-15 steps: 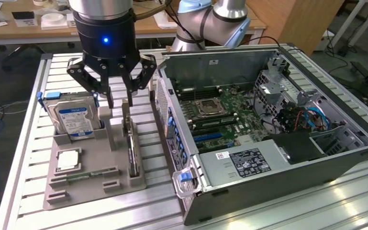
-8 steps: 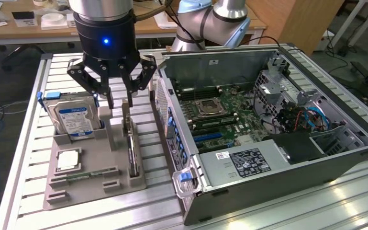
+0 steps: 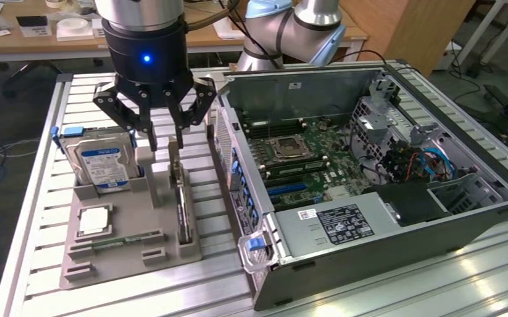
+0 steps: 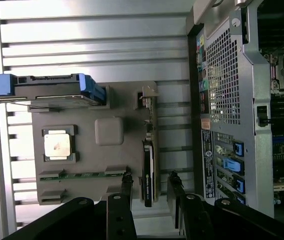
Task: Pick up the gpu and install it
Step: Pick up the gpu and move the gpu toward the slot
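On the slatted metal counter (image 3: 192,290) lies a grey holder tray (image 3: 104,264), just beside the open computer case (image 3: 465,224). The gpu (image 3: 181,198) stands on its edge in a slot of this tray, on the side nearest to the case, with its long side parallel to the back panel of the case. Above the far end of the card hangs the claw (image 3: 167,142) with its fingers apart, one finger on each side of the card. In the wrist view the card (image 4: 148,170) runs into the gap between the two dark fingers (image 4: 126,187), and I cannot tell if they touch it. A hard drive (image 3: 104,162) with a blue-white label stands upright in the tray, at the exterior view's left of the claw. Nearer to the camera, a square processor chip (image 3: 93,220) lies flat, and a narrow green memory stick (image 3: 117,241) sits in its slot next to it.
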### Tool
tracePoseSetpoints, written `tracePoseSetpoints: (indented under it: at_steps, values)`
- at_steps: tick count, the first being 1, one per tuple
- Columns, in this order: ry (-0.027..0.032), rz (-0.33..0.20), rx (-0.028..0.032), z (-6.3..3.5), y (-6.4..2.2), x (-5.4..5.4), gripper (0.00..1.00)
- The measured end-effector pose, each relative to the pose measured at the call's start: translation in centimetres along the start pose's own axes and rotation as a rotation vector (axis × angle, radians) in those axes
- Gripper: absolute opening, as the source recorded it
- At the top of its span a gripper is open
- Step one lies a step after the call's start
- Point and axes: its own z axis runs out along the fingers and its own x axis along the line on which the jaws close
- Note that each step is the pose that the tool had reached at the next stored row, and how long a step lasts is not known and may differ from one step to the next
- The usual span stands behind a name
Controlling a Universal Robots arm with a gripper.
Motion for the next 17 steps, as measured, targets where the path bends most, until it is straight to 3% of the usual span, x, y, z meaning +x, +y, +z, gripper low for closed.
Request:
tracePoseSetpoints:
  at_steps: [17]
  values:
    - [-0.0002, 0.000, -0.0003, 0.32, -0.01, 0.01, 0.42]
